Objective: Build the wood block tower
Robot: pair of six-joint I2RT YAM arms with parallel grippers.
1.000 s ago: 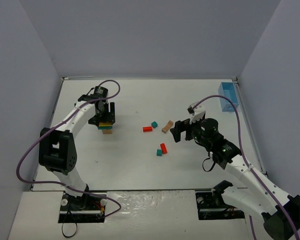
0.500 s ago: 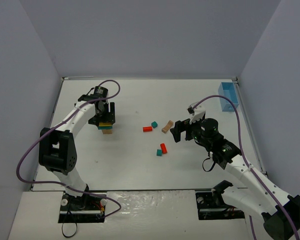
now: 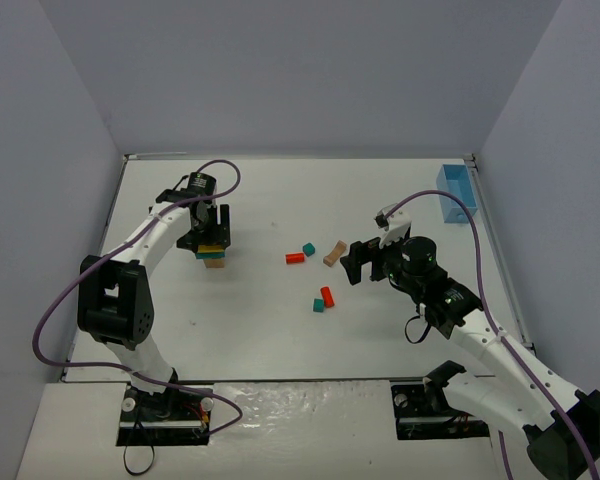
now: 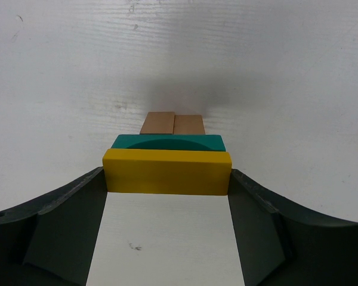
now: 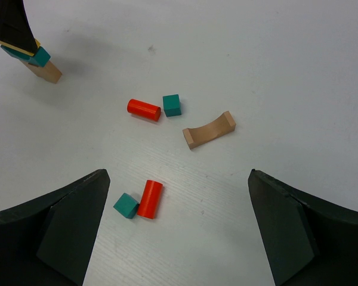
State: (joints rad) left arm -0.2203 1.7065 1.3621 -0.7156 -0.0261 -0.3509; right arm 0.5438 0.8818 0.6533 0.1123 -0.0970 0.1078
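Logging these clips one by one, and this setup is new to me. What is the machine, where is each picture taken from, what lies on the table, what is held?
Two robot arms stand at the near edge of the table. The wide picture is from a fixed camera above and behind them; the others from each wrist. The left end effector grips a yellow block on a teal piece over a tan base: the tower. The right end effector is open, empty. Loose on the table: two red cylinders, two teal cubes, a tan arch. A blue bin sits far right.
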